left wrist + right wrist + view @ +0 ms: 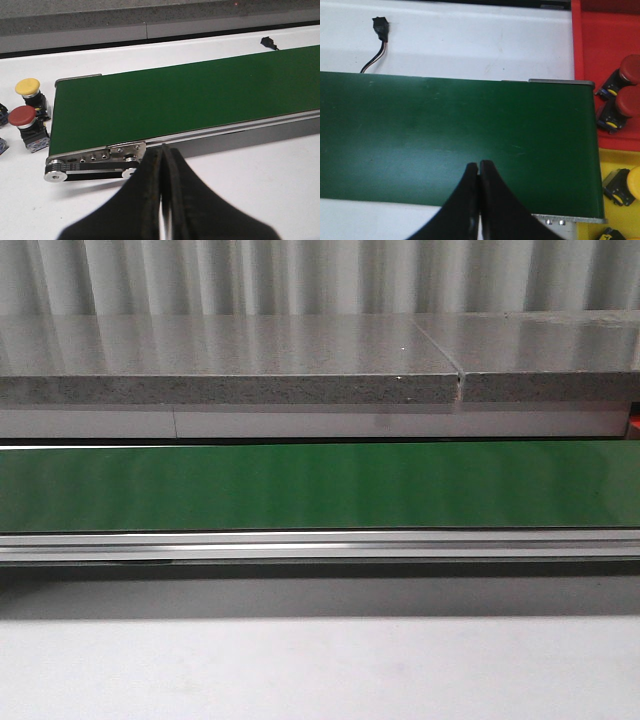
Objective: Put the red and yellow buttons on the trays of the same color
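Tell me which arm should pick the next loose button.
Left. The left gripper, shut and empty, hangs near the belt end where a yellow button and red button wait unsorted. The right gripper is by the trays, whose buttons are already sorted.

Matt green conveyor belt in a brushed-metal frame; speckled stone-like ledge is glossy; red tray looks smooth plastic.

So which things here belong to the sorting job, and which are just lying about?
Job:
- yellow button
- red button
- red tray, two red buttons already inside
- yellow tray
- left claw, right claw, both shut

Lying about:
- green conveyor belt
- black cable plug
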Available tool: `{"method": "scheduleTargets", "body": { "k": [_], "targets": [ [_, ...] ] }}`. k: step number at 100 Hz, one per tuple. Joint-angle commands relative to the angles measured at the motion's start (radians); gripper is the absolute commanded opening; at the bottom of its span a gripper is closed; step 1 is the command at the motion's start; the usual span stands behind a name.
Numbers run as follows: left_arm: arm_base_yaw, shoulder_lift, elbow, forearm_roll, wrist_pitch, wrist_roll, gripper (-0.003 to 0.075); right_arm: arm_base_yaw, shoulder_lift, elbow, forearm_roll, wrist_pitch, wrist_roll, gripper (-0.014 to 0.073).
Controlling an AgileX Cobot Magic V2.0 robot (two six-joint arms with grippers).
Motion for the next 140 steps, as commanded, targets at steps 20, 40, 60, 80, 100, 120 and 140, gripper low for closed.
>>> {"method": "scheduleTargets", "body": {
  "k": [20,40,60,80,100,120,140],
  "targets": [
    [-0.005,0.011,-0.026,-0.015,-0.109,0.002,-0.0020,0.033,-0.258,0.163,0.001,-0.134,-0.011,-0.0066],
    [-0.005,0.011,-0.026,-0.015,-0.125,0.002,-0.0020,0.033,-0.466,0.266,0.001,-0.132,-0.011,-0.0066],
    [-0.005,0.011,-0.026,-0.015,-0.125,0.002,-0.0020,0.033,-0.648,0.347,0.001,-0.130,-0.011,-0.0066],
    [-0.005,0.011,-0.026,-0.015,-0.148,0.002,-0.0020,0.033,-0.757,0.378,0.001,-0.132,-0.011,-0.0066],
    [-0.005,0.035,-0.026,-0.013,-0.150,0.002,-0.0020,0.033,-0.762,0.378,0.001,-0.127,-0.011,-0.0066],
    [-0.005,0.169,-0.086,0.009,-0.154,-0.018,-0.0020,0.033,-0.762,0.378,0.001,-0.127,-0.011,-0.0066],
    [-0.005,0.385,-0.199,0.064,-0.154,-0.124,-0.0020,0.033,-0.762,0.378,0.001,-0.127,-0.011,-0.0066]
  ]
}}
